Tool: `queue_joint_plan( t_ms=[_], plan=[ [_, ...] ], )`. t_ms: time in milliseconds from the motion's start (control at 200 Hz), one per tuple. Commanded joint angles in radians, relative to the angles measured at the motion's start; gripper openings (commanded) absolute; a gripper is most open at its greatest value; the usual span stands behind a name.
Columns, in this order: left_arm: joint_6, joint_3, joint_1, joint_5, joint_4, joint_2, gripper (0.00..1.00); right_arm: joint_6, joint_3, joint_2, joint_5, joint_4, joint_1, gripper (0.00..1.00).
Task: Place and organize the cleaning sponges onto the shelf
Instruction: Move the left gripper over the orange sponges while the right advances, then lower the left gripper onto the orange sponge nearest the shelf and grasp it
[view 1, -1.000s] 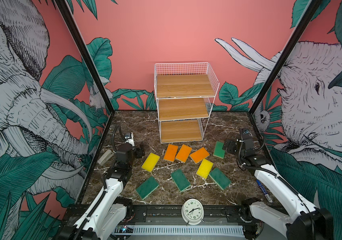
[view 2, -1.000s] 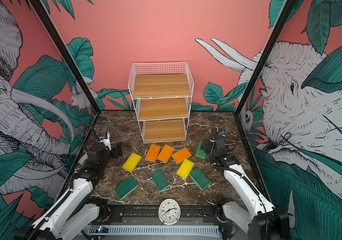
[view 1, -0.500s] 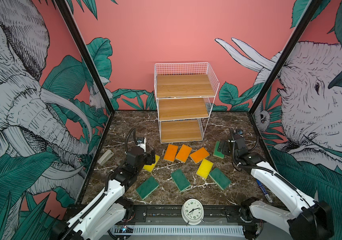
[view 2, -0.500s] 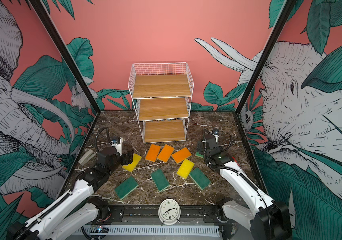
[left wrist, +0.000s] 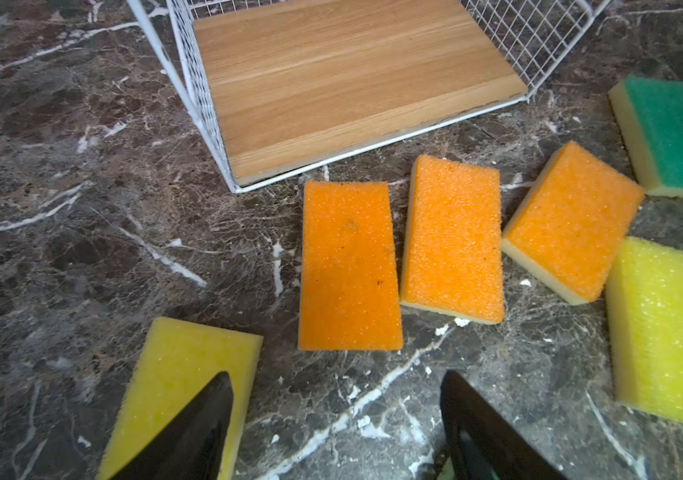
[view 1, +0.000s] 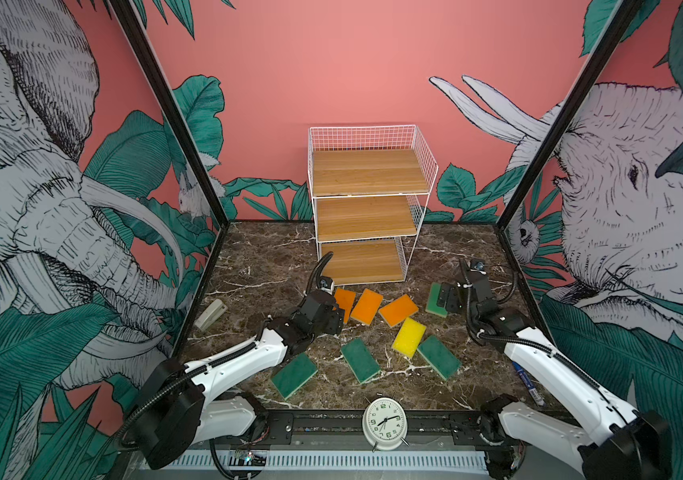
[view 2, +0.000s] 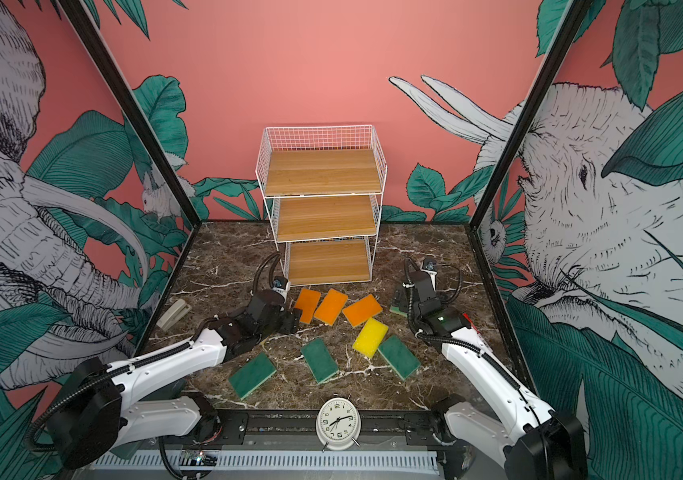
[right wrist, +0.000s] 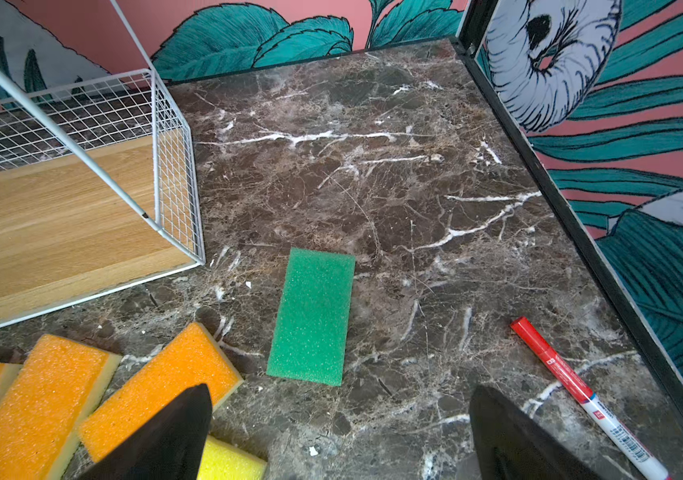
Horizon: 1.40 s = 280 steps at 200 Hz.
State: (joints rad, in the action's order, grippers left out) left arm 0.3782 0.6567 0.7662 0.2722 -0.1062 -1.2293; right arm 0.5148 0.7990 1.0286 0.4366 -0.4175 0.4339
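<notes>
We see the left hand (left wrist: 336,395) standing well open with nothing between its two black fingers (left wrist: 198,432). One finger overlaps the near end of a flat yellow foam sponge (left wrist: 181,374) lying on the dark brown marble tabletop (left wrist: 61,208) (whether it touches the foam we cannot tell). The nearest of three flat orange rectangular sponges (left wrist: 348,266) lies just ahead of the gap, close to the front edge of the white wire shelf with light wooden boards (view 1: 366,172). The right hand (right wrist: 339,399) is spread wide as well and grips nothing. A flat dark green rectangular sponge (right wrist: 312,316) lies on the tabletop just ahead of it, in line with the gap between its fingers and beside the shelf's lowest tier. In both top views a second yellow sponge (view 1: 409,337) and three more green sponges (view 2: 319,360) lie between the two arms, nearer the front. Every sponge we see rests on the tabletop.
</notes>
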Motion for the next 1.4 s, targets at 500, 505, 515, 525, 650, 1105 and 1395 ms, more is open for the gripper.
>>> queue_joint_plan(
  t_ms=[500,505,515,525,650,1105,1395],
  plan=[
    [0.045,-0.001,0.097,0.095,0.134,-0.169,0.89,-0.058,-0.044,-0.064,-0.015,0.013,0.006,0.99],
    [0.044,-0.001,0.097,0.096,0.133,-0.172,0.89,-0.058,-0.044,-0.064,-0.016,0.013,0.006,0.99],
    [0.042,0.001,0.097,0.097,0.133,-0.174,0.88,-0.058,-0.044,-0.064,-0.016,0.014,0.006,0.99],
    [0.037,0.004,0.097,0.097,0.133,-0.179,0.89,-0.058,-0.044,-0.064,-0.016,0.014,0.005,0.99],
    [-0.015,0.032,0.097,0.082,0.122,-0.220,0.89,-0.058,-0.042,-0.062,-0.024,0.015,0.005,0.99],
    [0.008,0.067,0.081,0.058,0.106,-0.300,0.90,-0.061,-0.030,-0.050,-0.038,0.011,0.005,0.99],
    [0.017,0.066,0.058,0.065,0.100,-0.320,0.93,-0.059,-0.040,-0.055,-0.032,0.006,0.006,0.99]
  ],
)
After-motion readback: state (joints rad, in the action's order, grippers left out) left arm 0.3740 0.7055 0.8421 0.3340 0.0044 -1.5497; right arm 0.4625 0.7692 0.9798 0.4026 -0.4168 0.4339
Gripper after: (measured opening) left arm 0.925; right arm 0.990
